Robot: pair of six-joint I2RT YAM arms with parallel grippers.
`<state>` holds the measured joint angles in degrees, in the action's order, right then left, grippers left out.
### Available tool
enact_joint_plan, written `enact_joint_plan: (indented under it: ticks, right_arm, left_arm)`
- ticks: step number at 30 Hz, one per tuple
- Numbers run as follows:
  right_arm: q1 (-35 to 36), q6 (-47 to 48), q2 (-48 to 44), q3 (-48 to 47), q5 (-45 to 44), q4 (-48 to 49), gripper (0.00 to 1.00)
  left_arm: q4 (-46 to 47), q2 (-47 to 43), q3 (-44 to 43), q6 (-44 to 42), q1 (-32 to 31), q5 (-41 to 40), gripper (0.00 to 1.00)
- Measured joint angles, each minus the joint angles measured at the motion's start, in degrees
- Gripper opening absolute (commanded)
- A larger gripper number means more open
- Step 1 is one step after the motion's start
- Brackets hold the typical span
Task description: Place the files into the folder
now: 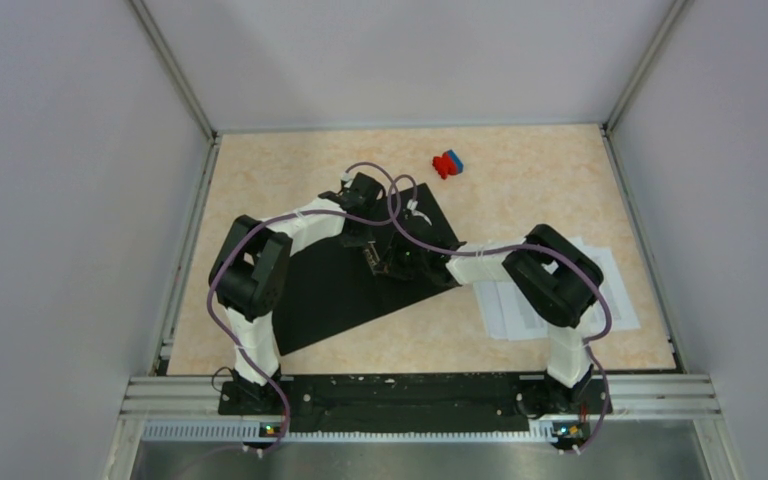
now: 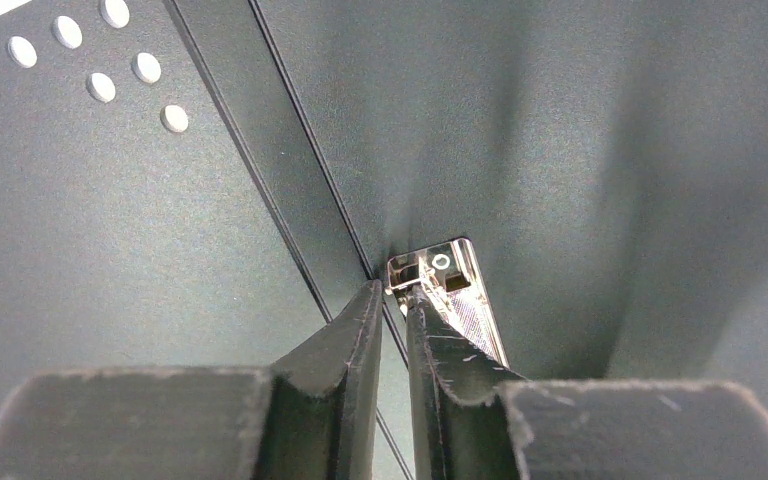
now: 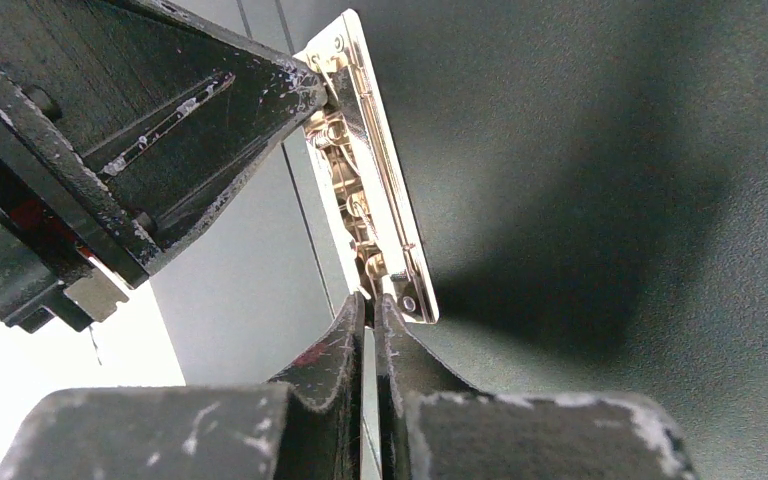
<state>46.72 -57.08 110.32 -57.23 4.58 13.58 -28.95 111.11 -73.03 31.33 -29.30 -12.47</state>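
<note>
Opening the metal clip (image 3: 385, 215) on the spine of the folder (image 1: 340, 290) looks to be the step in hand. The files (image 1: 615, 295) lie outside the folder, on the tabletop (image 1: 520, 190) toward its right edge and partly under the right arm.

Closest in, the right end effector (image 3: 368, 300) has its fingers pressed together at the near end of the clip. I cannot tell whether a tab sits between them. Just beyond, the left end effector (image 2: 396, 290) pinches the clip's far end, with only a thin slit between its fingers. The folder lies open with its black inside up, running from the middle of the tabletop toward the near edge on the left.

To do this well, I judge the two should act together. One steadies the clip and cover while the other levers gently, so the open folder neither slides nor flips shut. The clamp should be fully raised before any sheet is fetched.

Near the far edge a small red-and-blue object (image 1: 449, 163) sits well apart and plays no part.
</note>
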Motion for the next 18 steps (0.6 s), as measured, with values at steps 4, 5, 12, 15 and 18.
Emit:
enact_joint_plan:
  ticks: [4,5,12,15,18]
  right_arm:
    - [0.04,0.0,0.0,0.0,-0.46,-0.04,0.0]
    - [0.09,0.0,0.0,0.0,-0.63,-0.09,0.0]
    - [1.7,0.98,0.09,-2.56,-4.9,-4.66,0.0]
    - [2.27,1.33,0.44,-3.96,-6.93,-6.86,0.0]
    - [2.54,1.33,0.92,-4.57,-8.0,-7.65,0.0]
  left_arm:
    - [0.33,0.0,0.04,-0.02,0.0,-0.04,0.2]
    - [0.35,0.0,0.04,-0.02,0.02,-0.04,0.2]
    - [0.79,0.04,0.07,-0.04,0.02,-0.31,0.2]
    - [1.07,0.07,0.07,-0.04,0.02,-0.5,0.2]
    - [1.46,0.15,0.07,-0.07,0.07,-0.66,0.2]
